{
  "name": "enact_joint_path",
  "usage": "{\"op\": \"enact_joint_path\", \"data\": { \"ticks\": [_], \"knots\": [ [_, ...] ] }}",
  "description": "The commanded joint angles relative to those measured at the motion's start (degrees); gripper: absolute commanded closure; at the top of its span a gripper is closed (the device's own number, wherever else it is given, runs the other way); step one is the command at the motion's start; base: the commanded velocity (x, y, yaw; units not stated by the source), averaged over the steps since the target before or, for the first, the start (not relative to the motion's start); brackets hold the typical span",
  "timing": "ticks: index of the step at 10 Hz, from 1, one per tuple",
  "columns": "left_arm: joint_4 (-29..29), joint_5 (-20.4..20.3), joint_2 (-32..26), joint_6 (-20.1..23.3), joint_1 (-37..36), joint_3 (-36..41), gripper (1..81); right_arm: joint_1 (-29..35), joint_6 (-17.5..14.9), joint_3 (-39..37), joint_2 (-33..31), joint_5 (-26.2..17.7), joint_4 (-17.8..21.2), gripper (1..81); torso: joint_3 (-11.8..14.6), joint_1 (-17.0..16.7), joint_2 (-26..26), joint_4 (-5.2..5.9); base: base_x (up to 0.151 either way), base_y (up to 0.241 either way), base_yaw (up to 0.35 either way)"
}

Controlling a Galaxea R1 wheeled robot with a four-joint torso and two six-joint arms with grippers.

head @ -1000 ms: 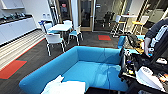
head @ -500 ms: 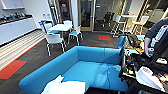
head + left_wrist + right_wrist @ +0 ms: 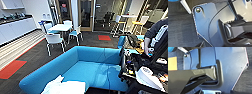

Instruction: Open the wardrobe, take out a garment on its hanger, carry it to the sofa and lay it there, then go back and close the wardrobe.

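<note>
Across the lower middle of the head view lies the sofa (image 3: 85, 70), bright blue and L-shaped, with its low backrest running from the lower left up to the centre and then to the right. On its near end, at the bottom edge of the frame, rests the garment (image 3: 63, 87), a white cloth spread flat on the blue seat; the hanger cannot be made out there. Behind the sofa, in the upper left, a white table (image 3: 60, 27) stands with white chairs (image 3: 53, 40) around it, and a red mat (image 3: 104, 37) lies on the dark floor further back. At the right edge a person (image 3: 156, 32) stands behind dark equipment. Whether the grippers are open or closed cannot be told from the wrist views.
</note>
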Motion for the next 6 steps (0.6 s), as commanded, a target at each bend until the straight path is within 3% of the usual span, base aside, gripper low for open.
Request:
{"op": "enact_joint_path", "data": {
  "ticks": [1, 4, 6],
  "knots": [
    [0.2, 3.8, 0.4, 0.6, -1.1, 0.2, 1.0, 0.1, -0.4, 0.3, 0.6, -3.1, -0.2, 1.0, 0.0, 0.1, 0.0, 0.0, 0.0, 0.0, 0.0],
    [0.2, 4.0, 0.2, 0.7, -1.1, 0.2, 1.0, 0.2, -0.4, 0.3, 0.7, -3.1, -0.2, 1.0, 0.0, 0.1, 0.0, 0.0, 0.0, 0.0, 0.0],
    [0.2, 4.0, 0.1, 0.7, -1.1, 0.6, 1.0, 0.1, -0.4, 0.3, 0.6, -3.1, -0.2, 1.0, 0.0, 0.1, 0.0, 0.0, -0.065, 0.0, 0.0]
  ]
}}
